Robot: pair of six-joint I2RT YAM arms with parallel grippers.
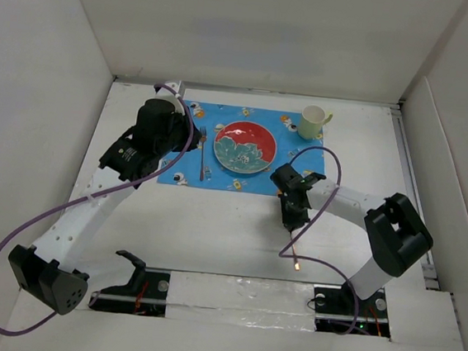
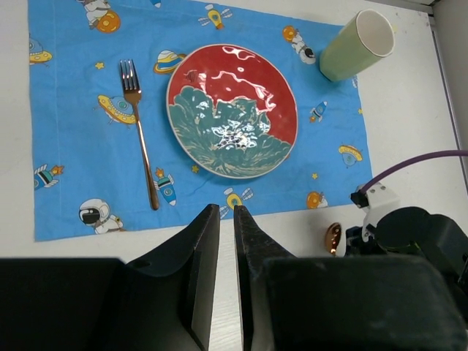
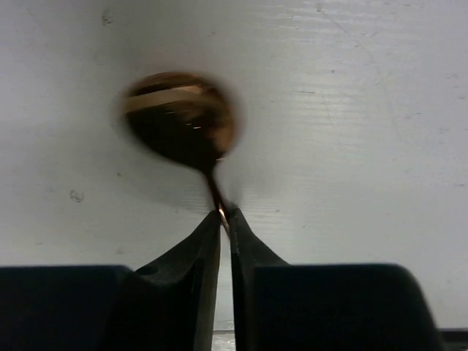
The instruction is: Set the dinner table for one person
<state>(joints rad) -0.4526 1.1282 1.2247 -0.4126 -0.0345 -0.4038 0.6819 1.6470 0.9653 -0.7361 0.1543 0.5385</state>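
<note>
A white desk (image 1: 237,234), plain and matte, fills the overhead view between pale walls. It reaches from the arm bases at the bottom of the frame to the back wall at the top.

In the upper centre of that view a blue placemat (image 1: 221,178) printed with cartoon astronauts and rockets lies flat on it. A round plate (image 1: 244,147), red above and teal below, sits at the middle of the placemat. A copper-coloured fork (image 1: 203,152) lies just left of the plate, tines toward the top of the frame. A pale green mug (image 1: 312,122) stands at the placemat's upper right corner.

The right arm (image 1: 378,231) comes in from the lower right. Its right hand (image 3: 221,216) is below the placemat's lower right corner, over bare desk. In the right wrist view its two dark fingers are pinched on the thin neck of a copper-coloured spoon (image 3: 183,121), the bowl pointing away from the hand. The bowl throws a shadow on the desk; whether it touches cannot be told.

The left arm (image 1: 90,203) rises from the lower left toward the placemat's upper left. In the left wrist view the left hand (image 2: 221,212) hangs above the placemat's lower edge. Its fingers are nearly together, a slim gap between them, gripping nothing.
</note>
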